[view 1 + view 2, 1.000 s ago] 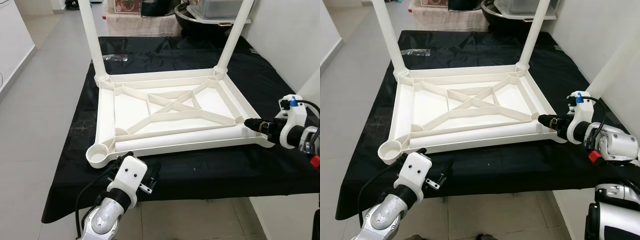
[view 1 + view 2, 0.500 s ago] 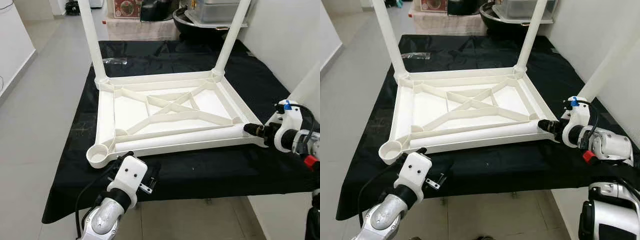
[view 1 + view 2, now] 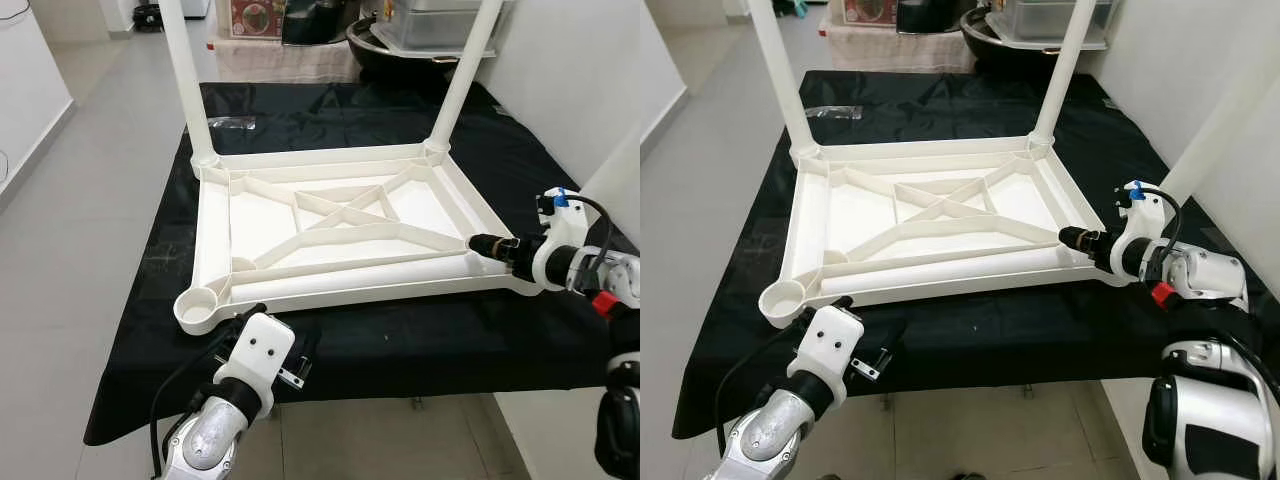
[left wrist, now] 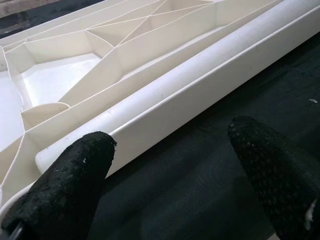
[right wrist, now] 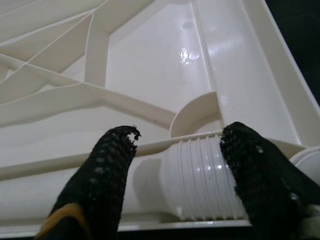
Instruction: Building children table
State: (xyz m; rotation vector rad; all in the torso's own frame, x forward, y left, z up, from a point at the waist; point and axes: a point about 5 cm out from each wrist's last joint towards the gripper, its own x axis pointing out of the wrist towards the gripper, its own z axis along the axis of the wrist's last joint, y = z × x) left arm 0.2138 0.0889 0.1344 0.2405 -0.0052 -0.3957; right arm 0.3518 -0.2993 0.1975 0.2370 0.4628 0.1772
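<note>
My head views: bright, even indoor light, sharp throughout, soft shadows only. White tabletop (image 3: 340, 225) near overexposed against black cloth (image 3: 420, 340). My right wrist view: small glare spots on plastic, fingertips (image 5: 105, 165) close and soft. My left wrist view: dimmer, fingertips (image 4: 75, 170) blurred.

- A black cloth (image 3: 330, 110) covers the work surface and hangs over its edges.
- A small clear plastic bag (image 3: 232, 121) lies on the cloth, near the far left corner.
- A dark round bowl (image 3: 400, 45) stands behind the cloth; a clear plastic box (image 3: 435, 22) rests on it.
- Grey floor tiles (image 3: 90, 160) lie to the left.
</note>
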